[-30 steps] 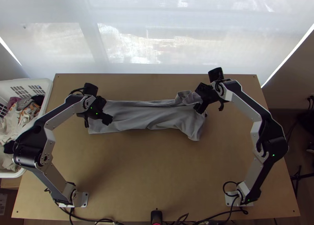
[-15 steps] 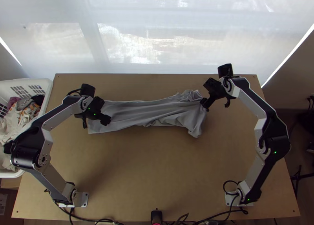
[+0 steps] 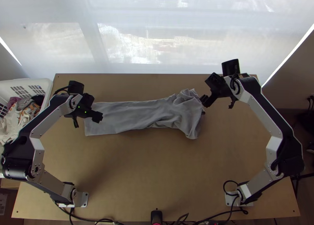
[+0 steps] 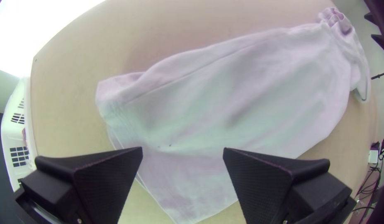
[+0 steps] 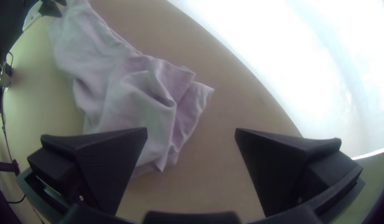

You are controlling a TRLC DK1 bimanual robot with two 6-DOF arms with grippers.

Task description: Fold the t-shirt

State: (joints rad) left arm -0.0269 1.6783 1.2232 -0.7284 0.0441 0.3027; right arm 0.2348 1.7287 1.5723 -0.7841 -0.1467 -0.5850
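Lying across the worktop [image 3: 157, 166], the t-shirt [image 3: 133, 115] bunches near the right gripper [image 3: 205, 101] (wide open, empty, like the left gripper [image 3: 97, 116]).

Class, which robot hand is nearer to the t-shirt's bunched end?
Right. The right hand is just at the bunched end; the left hand is at the shirt's opposite, flatter end.

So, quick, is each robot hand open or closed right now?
Left gripper: open, holding nothing, over the shirt.
Right gripper: open, holding nothing, by the shirt's crumpled end.
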